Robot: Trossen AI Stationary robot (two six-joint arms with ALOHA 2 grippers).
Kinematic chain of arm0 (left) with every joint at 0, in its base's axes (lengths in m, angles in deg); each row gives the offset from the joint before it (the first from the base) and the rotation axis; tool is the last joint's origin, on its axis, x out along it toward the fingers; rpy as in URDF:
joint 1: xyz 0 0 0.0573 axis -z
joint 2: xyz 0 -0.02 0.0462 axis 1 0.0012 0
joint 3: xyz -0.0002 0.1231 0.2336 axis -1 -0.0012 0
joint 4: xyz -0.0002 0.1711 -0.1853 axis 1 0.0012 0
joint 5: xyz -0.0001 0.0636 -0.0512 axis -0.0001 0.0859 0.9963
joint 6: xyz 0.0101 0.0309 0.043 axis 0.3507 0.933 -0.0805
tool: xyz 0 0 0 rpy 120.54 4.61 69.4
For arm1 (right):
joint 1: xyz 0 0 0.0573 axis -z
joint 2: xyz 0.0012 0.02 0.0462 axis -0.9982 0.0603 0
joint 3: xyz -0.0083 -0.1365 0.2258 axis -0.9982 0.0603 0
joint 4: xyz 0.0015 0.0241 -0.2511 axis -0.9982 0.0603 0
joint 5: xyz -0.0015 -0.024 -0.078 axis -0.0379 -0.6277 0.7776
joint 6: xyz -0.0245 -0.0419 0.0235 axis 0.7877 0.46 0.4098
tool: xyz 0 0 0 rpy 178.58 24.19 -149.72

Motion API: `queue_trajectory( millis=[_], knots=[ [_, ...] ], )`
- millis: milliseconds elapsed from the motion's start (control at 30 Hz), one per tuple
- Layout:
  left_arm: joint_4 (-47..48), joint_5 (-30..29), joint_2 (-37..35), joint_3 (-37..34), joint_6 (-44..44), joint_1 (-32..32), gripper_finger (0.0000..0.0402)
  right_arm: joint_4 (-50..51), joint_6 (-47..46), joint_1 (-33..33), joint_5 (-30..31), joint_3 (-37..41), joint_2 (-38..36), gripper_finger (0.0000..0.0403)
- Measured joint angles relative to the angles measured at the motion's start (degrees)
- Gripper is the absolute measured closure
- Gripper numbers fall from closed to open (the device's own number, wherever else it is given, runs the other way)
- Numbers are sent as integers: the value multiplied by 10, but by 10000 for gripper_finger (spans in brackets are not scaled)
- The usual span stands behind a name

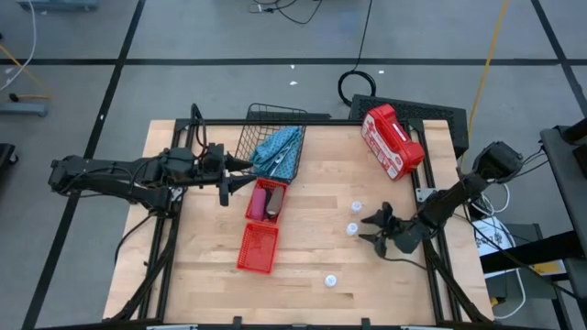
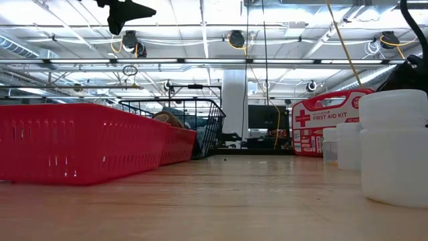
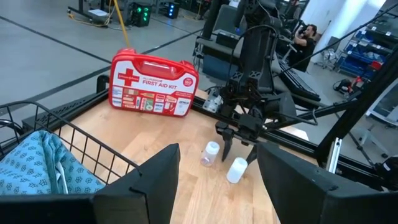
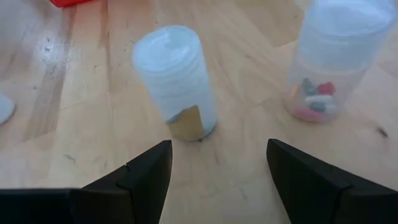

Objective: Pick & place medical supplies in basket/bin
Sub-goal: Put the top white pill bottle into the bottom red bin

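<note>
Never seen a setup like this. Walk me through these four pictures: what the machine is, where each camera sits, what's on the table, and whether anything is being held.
This is a robot with two dark arms at a wooden table. One camera looks straight down, one sits at tabletop level, and one rides on each wrist.

On the table: a black wire basket holding a light-blue pouch, two red bins, one containing bandage rolls, a red first aid kit, and three small white vials.

The left hand is open beside the basket. The right hand is open, pointing at two vials, one of which shows pills through its wall. Neither hand holds anything.
</note>
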Motion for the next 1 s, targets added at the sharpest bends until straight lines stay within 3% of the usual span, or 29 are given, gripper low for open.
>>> queue_trajectory(
  millis=[300, 567, 1000],
  knots=[
    [0, 0, 0, 0, 0, 0, 178, -35, 72, 7, 13, -61, 121, 152],
    [0, 0, 0, 0, 0, 0, 178, -43, 60, 6, 51, -89, 175, 157],
    [0, 0, 0, 0, 0, 0, 178, -61, 43, 7, 81, -88, 179, 252]
  ],
)
